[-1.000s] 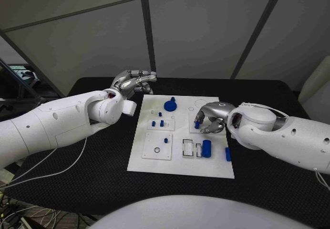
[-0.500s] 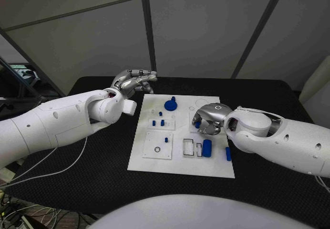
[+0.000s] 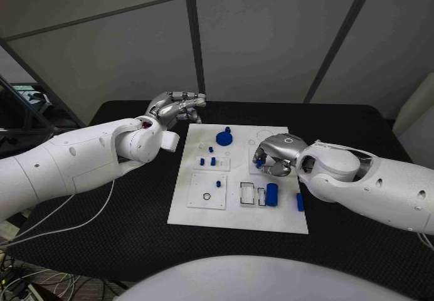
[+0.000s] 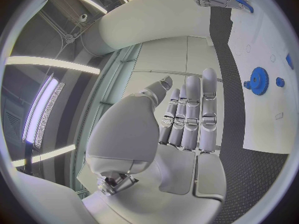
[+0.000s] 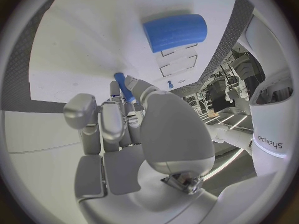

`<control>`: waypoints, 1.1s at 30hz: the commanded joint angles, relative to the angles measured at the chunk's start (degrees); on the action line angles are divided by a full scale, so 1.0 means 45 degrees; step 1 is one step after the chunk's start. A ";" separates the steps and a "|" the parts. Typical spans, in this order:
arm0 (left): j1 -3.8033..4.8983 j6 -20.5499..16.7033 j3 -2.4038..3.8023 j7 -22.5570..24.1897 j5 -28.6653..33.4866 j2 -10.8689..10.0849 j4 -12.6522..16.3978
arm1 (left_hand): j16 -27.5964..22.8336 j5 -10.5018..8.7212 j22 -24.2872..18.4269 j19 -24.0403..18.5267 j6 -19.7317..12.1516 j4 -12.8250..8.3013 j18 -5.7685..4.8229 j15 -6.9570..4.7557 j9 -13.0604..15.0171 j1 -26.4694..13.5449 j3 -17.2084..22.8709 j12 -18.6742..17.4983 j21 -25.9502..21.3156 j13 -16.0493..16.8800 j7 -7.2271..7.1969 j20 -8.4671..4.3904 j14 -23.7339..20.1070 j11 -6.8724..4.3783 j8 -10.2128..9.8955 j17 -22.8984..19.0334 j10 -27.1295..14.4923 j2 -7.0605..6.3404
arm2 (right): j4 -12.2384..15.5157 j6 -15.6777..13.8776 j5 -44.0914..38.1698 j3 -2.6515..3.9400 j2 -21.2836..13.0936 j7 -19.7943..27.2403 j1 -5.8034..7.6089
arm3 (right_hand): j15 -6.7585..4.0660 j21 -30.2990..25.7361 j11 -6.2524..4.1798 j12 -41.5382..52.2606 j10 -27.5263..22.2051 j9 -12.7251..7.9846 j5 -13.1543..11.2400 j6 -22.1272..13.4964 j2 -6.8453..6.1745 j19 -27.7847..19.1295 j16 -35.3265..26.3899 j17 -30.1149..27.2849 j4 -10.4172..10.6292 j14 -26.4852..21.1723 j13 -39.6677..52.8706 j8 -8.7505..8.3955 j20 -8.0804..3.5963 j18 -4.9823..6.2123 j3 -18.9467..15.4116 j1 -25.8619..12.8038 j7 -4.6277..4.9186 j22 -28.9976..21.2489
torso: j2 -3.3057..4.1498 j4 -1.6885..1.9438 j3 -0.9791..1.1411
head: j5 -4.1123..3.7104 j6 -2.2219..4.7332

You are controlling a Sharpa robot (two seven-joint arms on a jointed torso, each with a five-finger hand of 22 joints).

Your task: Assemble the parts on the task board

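The right robot hand [image 5: 127, 134] pinches a blue peg [image 5: 122, 86] above the task board [image 3: 237, 216].

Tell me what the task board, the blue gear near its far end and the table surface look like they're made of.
Task board: probably rigid plastic or painted sheet, a flat, matte white plate with shallow recessed outlines.
Blue gear: likely moulded or printed plastic, uniform matte blue with toothed rim.
Table: seems covered by a black textured mat or fabric; the left wrist view shows a fine weave-like grain.
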 commanded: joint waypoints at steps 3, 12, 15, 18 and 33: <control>0.0008 0.0191 0.0010 0.0039 0.0044 0.0013 -0.0019 | 0.0004 0.0062 -0.0019 -0.0077 -0.0081 -0.0003 0.0065 -0.0003 -0.0012 -0.0024 -0.0099 0.0043 -0.0079 -0.0013 0.0021 0.0019 -0.0091 -0.0028 0.0085 -0.0020 -0.0028 0.0115 | 0.0134 -0.0620 0.0111 -0.0002 -0.0069 0.0235 0.0009 | -0.0091 0.0059 -0.0018 -0.0108 0.0188 0.0015 -0.0076 0.0165 0.0055 0.0103 0.0074 0.0030 -0.0027 0.0350 0.0012 0.0109 -0.0015 -0.0220 0.0258 0.0015 -0.0008 0.0047 | 0.0006 0.0005 -0.0001 | -0.0031 0.0001; 0.0004 0.0197 0.0010 -0.0002 0.0044 0.0014 -0.0028 | 0.0012 0.0063 -0.0020 -0.0074 -0.0083 -0.0007 0.0068 -0.0007 -0.0012 -0.0008 -0.0106 0.0060 -0.0078 -0.0014 0.0024 0.0019 -0.0090 -0.0029 0.0096 -0.0026 -0.0025 0.0132 | 0.0126 -0.0342 0.0336 0.0000 -0.0085 0.0241 0.0010 | -0.0131 0.0186 -0.0047 -0.0262 0.0479 0.0091 -0.0182 0.0601 0.0137 0.0122 0.0180 0.0137 -0.0199 0.0344 0.0039 0.0283 -0.0054 -0.0242 0.0714 0.0157 -0.0007 0.0231 | 0.0006 0.0004 -0.0009 | -0.0043 -0.0024; 0.0004 0.0200 0.0010 -0.0025 0.0044 0.0008 -0.0020 | 0.0016 0.0064 -0.0019 -0.0071 -0.0087 -0.0009 0.0069 -0.0009 -0.0013 -0.0002 -0.0107 0.0065 -0.0076 -0.0015 0.0025 0.0018 -0.0087 -0.0030 0.0097 -0.0027 -0.0025 0.0137 | 0.0104 -0.0318 0.0375 0.0001 -0.0093 0.0167 0.0010 | -0.0135 0.0267 -0.0049 -0.0325 0.0612 0.0112 -0.0353 0.0704 0.0214 0.0151 0.0244 0.0211 -0.0286 0.0353 0.0050 0.0314 -0.0065 -0.0262 0.0927 0.0234 0.0005 0.0352 | 0.0000 0.0017 -0.0011 | -0.0038 -0.0049; 0.0004 0.0200 0.0010 -0.0039 0.0044 0.0000 -0.0018 | 0.0016 0.0064 -0.0019 -0.0071 -0.0087 -0.0009 0.0069 -0.0009 -0.0013 -0.0002 -0.0107 0.0065 -0.0076 -0.0015 0.0025 0.0018 -0.0087 -0.0030 0.0097 -0.0027 -0.0025 0.0137 | 0.0170 -0.0456 0.0399 0.0005 -0.0148 0.0105 0.0011 | -0.0128 0.0290 -0.0042 -0.0376 0.0654 0.0116 -0.0404 0.0723 0.0215 0.0152 0.0258 0.0220 -0.0310 0.0352 0.0050 0.0311 -0.0065 -0.0266 0.1009 0.0224 0.0022 0.0381 | -0.0003 0.0014 -0.0008 | -0.0025 -0.0056; 0.0002 0.0206 0.0010 -0.0054 0.0044 0.0048 -0.0100 | 0.0020 0.0064 -0.0019 -0.0067 -0.0091 -0.0012 0.0070 -0.0010 -0.0014 0.0004 -0.0108 0.0068 -0.0075 -0.0015 0.0026 0.0017 -0.0084 -0.0030 0.0098 -0.0028 -0.0026 0.0139 | 0.1955 -0.1109 0.1353 0.0931 -0.0650 0.0006 0.0042 | -0.0113 0.0329 -0.0024 -0.0489 0.0713 0.0121 -0.0464 0.0742 0.0093 0.0151 0.0269 0.0219 -0.0329 0.0345 0.0050 0.0293 -0.0058 -0.0273 0.1065 0.0114 0.0046 0.0431 | -0.0005 0.0019 -0.0021 | 0.0030 0.0006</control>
